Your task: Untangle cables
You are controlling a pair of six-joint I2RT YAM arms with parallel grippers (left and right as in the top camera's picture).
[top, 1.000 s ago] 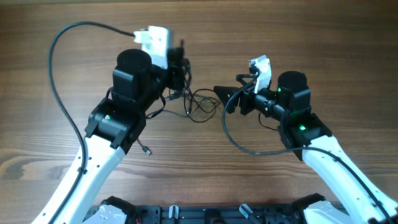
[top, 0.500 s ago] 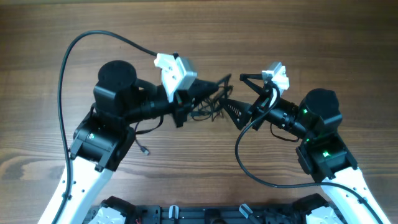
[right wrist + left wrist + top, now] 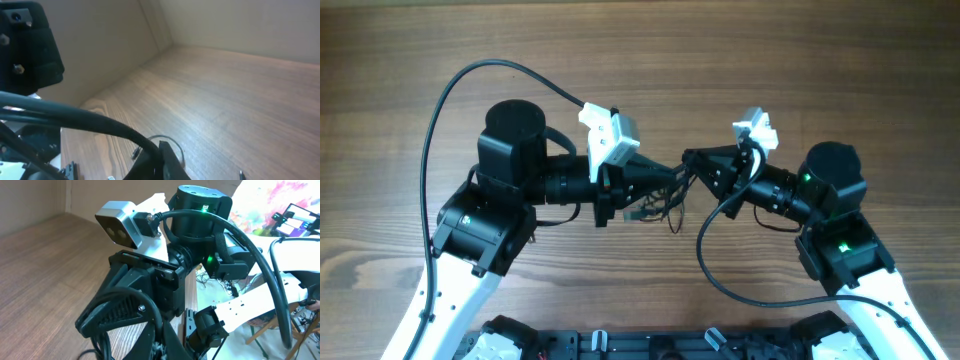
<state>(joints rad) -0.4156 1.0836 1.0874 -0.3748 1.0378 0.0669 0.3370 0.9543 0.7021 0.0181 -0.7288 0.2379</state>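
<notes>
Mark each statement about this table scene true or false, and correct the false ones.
1. The cables are bunched between the two end effectors. True: the left end effector and the right end effector nearly meet at them.
2. The cables are white. False: they are thin and black.
3. The table has a wood-grain surface. True.
4. The right end effector is wide open. False: it is shut, as is the left one.
5. The end effectors point away from each other. False: they point toward each other at the middle of the table.
</notes>
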